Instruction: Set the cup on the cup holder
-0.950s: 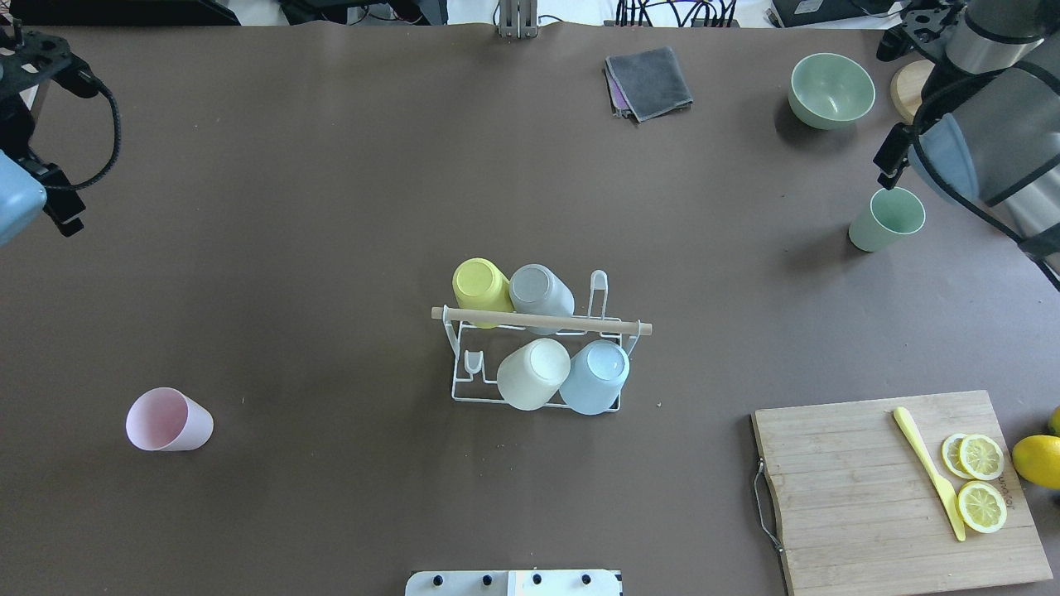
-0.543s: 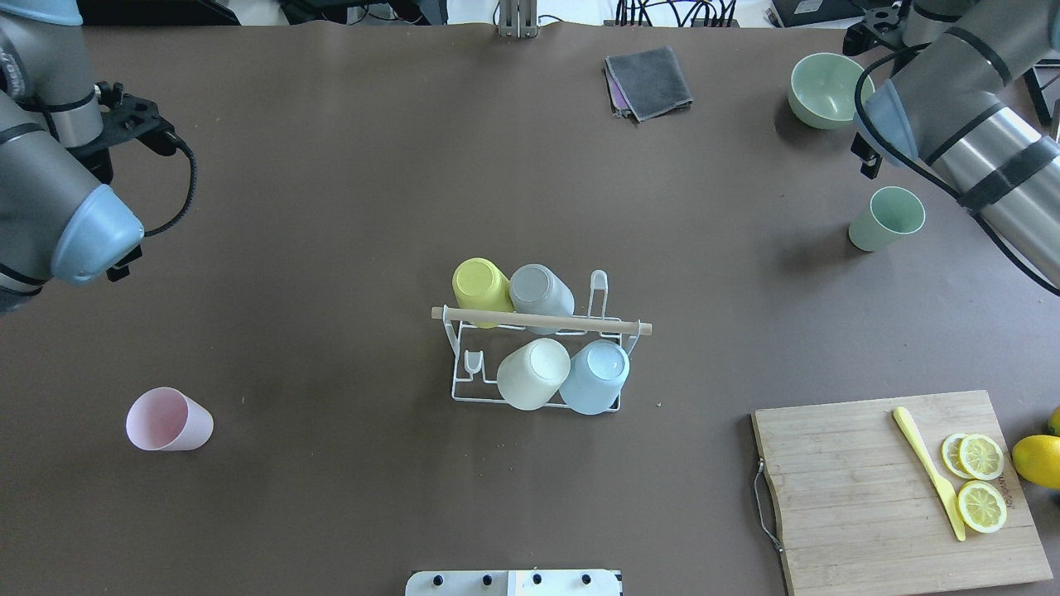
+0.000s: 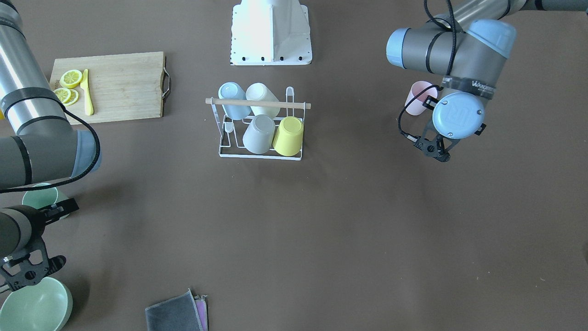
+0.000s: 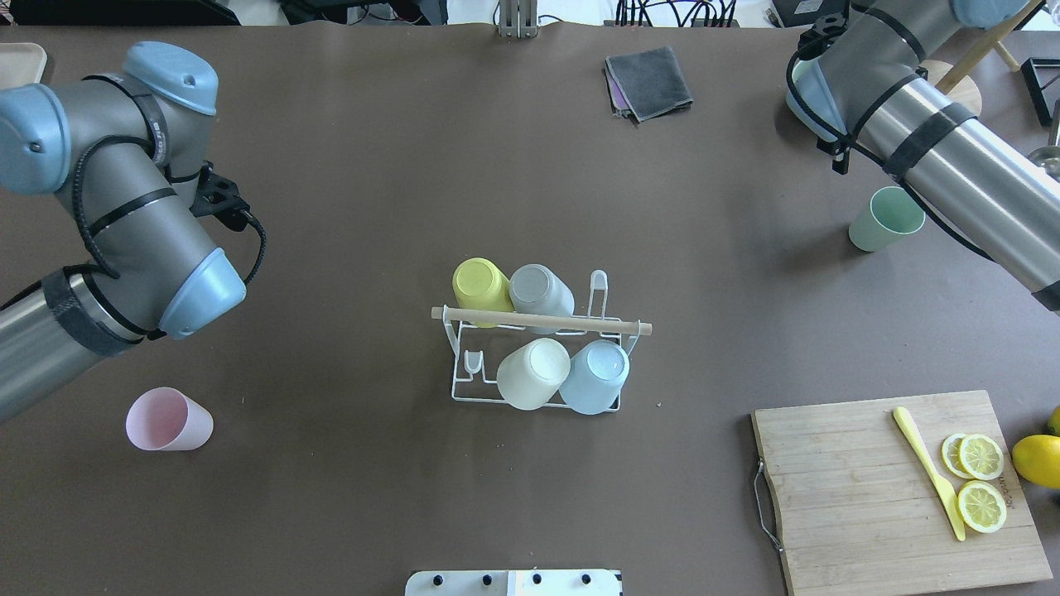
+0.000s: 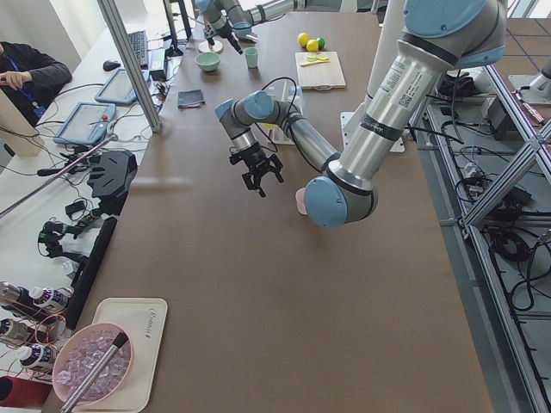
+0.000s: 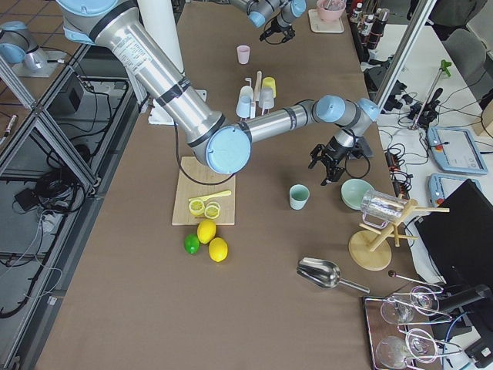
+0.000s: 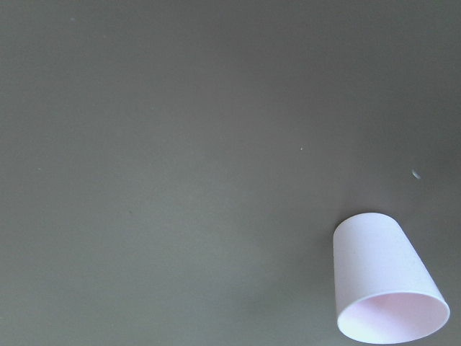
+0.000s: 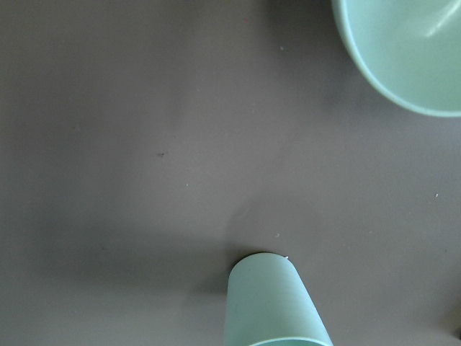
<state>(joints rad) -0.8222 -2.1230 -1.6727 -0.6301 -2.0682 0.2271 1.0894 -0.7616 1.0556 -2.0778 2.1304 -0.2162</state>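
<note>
The left claw (image 4: 224,200), released and empty, is being held at the pale pink plastic cup's (image 4: 170,420) overhead-view twelve o'clock, apparently for a coming grasp.

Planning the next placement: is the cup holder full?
Not full. The cup holder carries yellow cup, grey cup, cream cup and blue cup, inverted; two prongs stand bare.
</note>
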